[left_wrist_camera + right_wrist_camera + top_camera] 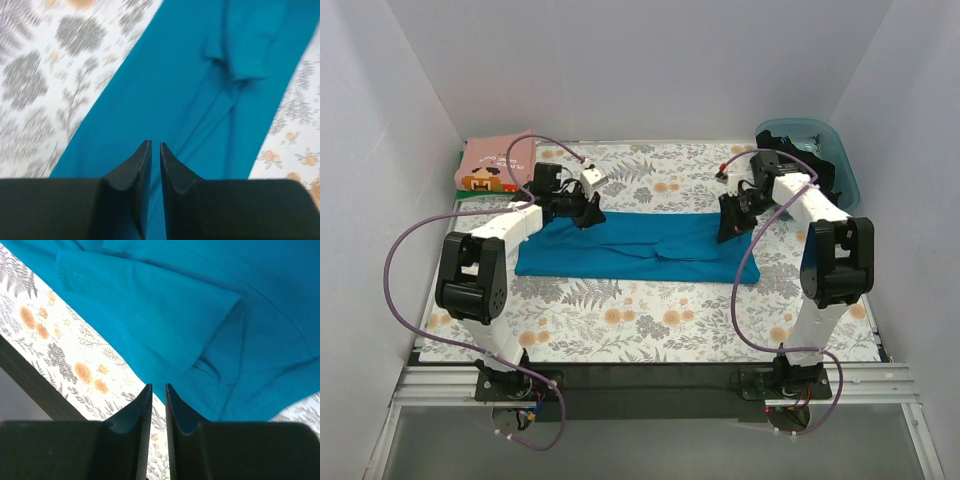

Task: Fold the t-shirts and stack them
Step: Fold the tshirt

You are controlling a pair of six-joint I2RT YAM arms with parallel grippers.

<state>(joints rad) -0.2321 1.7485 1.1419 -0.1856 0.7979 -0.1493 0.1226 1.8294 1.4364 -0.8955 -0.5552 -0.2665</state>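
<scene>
Teal tee: folded to a long band, flat on the floral cloth, spanning from left gripper to right gripper.

Soft, light, limp knit. It will likely sag and slip layer over layer when lifted, so take it at the band's two short ends together, one arm each, pinching through every layer at a corner. Left gripper sits over one end, jaws drawn to a narrow slit, nothing seen pinched, with a pucker ahead of it. Right gripper is over the other end by the band's edge, jaws slightly wider apart, floral cloth showing through the slit and a tucked sleeve just ahead. Pink tee, folded, lies beyond and outward of left gripper. Tub, dark cloth inside, stands beyond right gripper. The crosswise fold is judged still to be made.
</scene>
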